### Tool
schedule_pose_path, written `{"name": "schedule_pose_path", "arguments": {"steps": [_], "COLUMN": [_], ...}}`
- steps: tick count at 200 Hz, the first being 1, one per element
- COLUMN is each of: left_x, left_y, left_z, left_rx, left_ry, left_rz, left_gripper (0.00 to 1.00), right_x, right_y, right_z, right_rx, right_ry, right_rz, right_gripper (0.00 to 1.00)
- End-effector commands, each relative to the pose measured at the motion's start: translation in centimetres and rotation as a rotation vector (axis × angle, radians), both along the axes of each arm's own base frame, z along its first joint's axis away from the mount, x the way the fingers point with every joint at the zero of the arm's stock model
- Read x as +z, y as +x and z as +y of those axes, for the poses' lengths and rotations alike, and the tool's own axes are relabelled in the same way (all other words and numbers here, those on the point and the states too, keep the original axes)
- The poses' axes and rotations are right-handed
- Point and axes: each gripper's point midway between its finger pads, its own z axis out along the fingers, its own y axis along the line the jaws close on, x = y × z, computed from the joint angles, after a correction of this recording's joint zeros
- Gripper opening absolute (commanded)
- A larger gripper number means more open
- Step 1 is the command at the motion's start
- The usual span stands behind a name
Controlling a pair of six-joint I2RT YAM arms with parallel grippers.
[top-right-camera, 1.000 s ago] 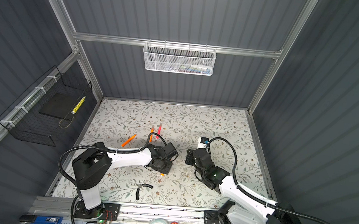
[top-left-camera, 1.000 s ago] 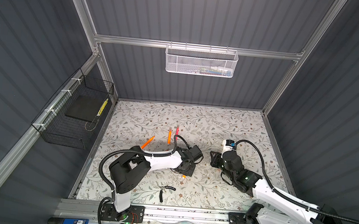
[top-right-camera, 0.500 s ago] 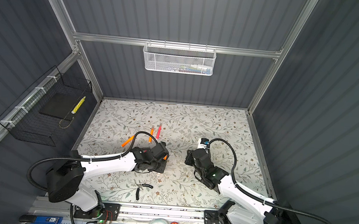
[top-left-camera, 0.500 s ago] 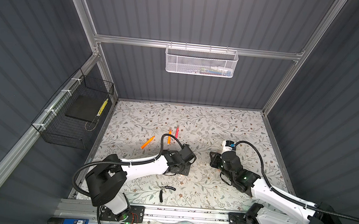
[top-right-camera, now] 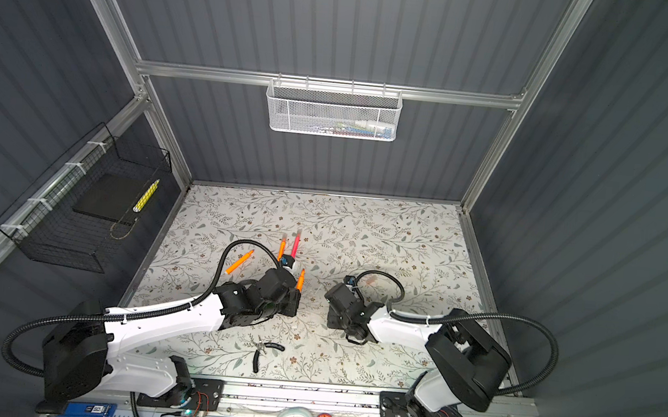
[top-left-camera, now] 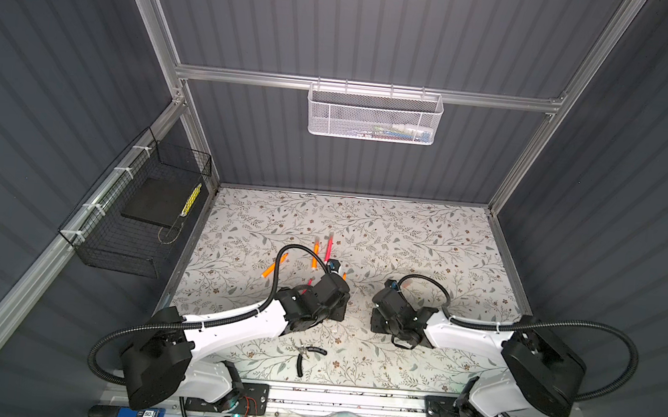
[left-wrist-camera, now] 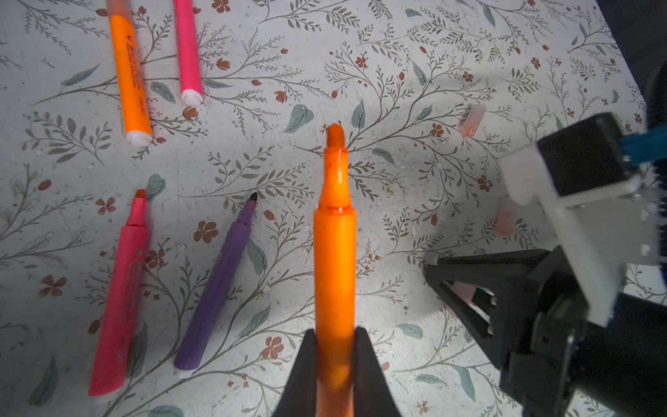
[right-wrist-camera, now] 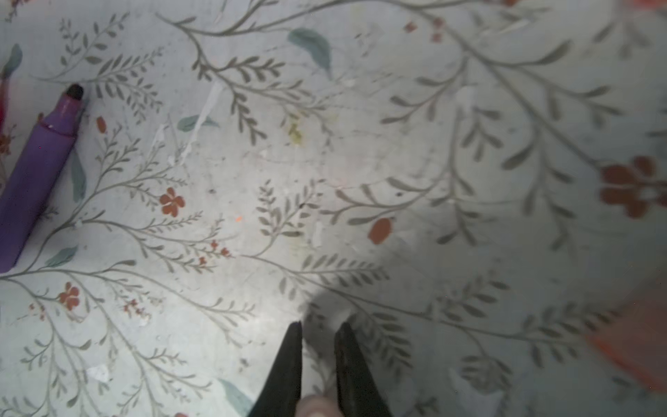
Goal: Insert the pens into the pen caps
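Barrel of an orange pen is sitting clamped in the left hand, whose two black fingers are pressing shut on it from either side. The pen is sticking straight out past the fingertips, with its uncapped tip pointing away from the hand over the floral counter. In both top views this hand is working near the middle of the counter, a little toward the left edge.

Facing it from just beside, toward the right edge, the right hand is holding its fingers almost together with only a narrow gap between them. A short pale pen cap is showing deep in that grip, blurred in the right wrist view.

Beside the held pen, a purple pen and a pink-red pen are lying flat and uncapped, near each other but apart. Nearer the back edge, a second orange pen and a pink pen are lying almost parallel, just beside each other. A third orange pen is lying at a slant, farther toward the left edge. Two loose caps, pale pink and faint against the pattern, are resting near the right hand, apart from each other. Black-handled pliers are lying near the front edge, between the two arms.
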Motion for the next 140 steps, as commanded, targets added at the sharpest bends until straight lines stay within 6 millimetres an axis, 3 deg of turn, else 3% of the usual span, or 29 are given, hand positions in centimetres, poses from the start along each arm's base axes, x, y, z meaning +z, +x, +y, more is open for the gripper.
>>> {"name": "schedule_pose_path", "arguments": {"steps": [1, 35, 71, 105, 140], "left_x": [1.1, 1.7, 2.2, 2.9, 3.2], "left_y": [0.2, -0.1, -0.5, -1.6, -2.4], "left_z": [0.1, 0.3, -0.6, -2.1, -2.6], "left_rx": [-0.020, -0.040, -0.098, -0.211, -0.273], "left_ry": [-0.021, -0.048, -0.106, -0.217, -0.277], "left_rz": [-0.061, -0.089, -0.117, -0.174, -0.215], "left_gripper": [0.00, 0.00, 0.00, 0.00, 0.00], "right_x": [-2.8, -2.9, 0.6, 5.7, 13.0], "right_y": [-1.7, -1.3, -0.4, 0.3, -0.7], "right_z": [-0.8, -0.8, -1.0, -1.4, 0.5], "right_rx": [0.027, 0.025, 0.012, -0.022, 0.026], "right_ry": [-0.092, -0.115, -0.091, 0.004, 0.403], "right_rz": [0.118, 0.117, 0.029, -0.097, -0.288], "right_gripper": [0.11, 0.35, 0.63, 0.65, 0.66]}}
